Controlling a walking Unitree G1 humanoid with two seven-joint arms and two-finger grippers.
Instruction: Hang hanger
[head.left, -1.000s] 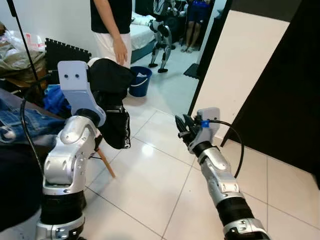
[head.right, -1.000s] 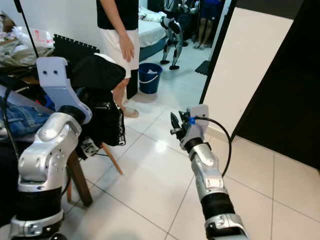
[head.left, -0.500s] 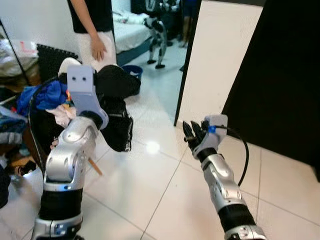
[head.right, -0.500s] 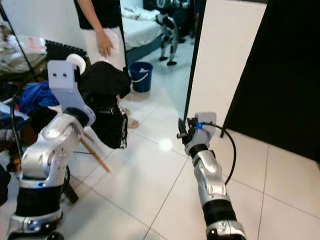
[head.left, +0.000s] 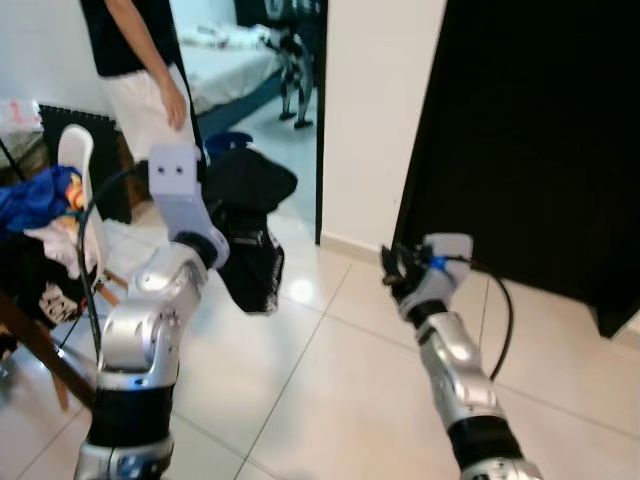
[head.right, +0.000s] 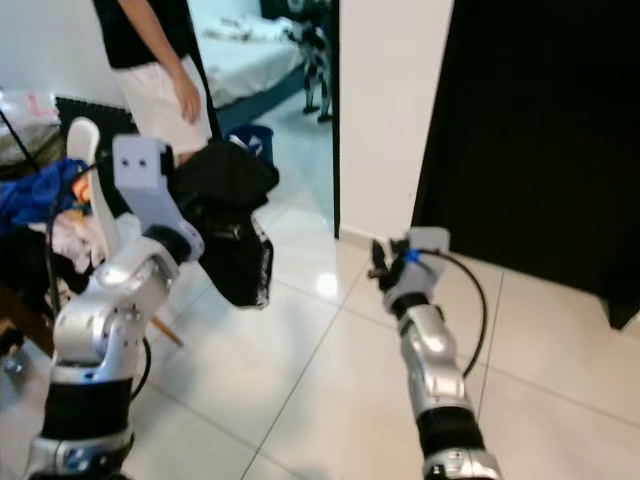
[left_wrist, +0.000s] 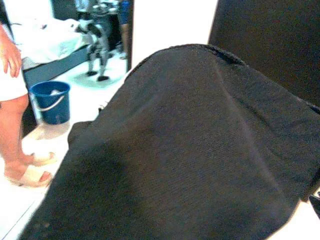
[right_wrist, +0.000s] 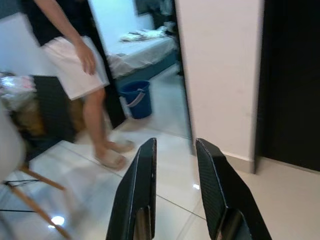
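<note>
A black garment (head.left: 250, 225) hangs off the floor from my raised left gripper, whose fingers are buried in the cloth; no hanger can be made out under it. The left wrist view looks onto the same dark cloth (left_wrist: 190, 145), draped in a rounded ridge. My right gripper (head.left: 392, 268) is held out at mid height over the tiled floor, to the right of the garment and apart from it. Its two black fingers (right_wrist: 142, 185) stand open with nothing between them.
A person (head.left: 140, 60) stands at the back left beside a blue bucket (right_wrist: 136, 97). A chair piled with clothes (head.left: 40, 230) is at my left. Ahead are a white wall end (head.left: 375, 120) and a dark panel (head.left: 540, 140). A doorway leads to a bedroom.
The whole picture has swung towards the white wall and dark panel, so the camera has turned. Both arms keep their pose; the garment still hangs from the left one.
</note>
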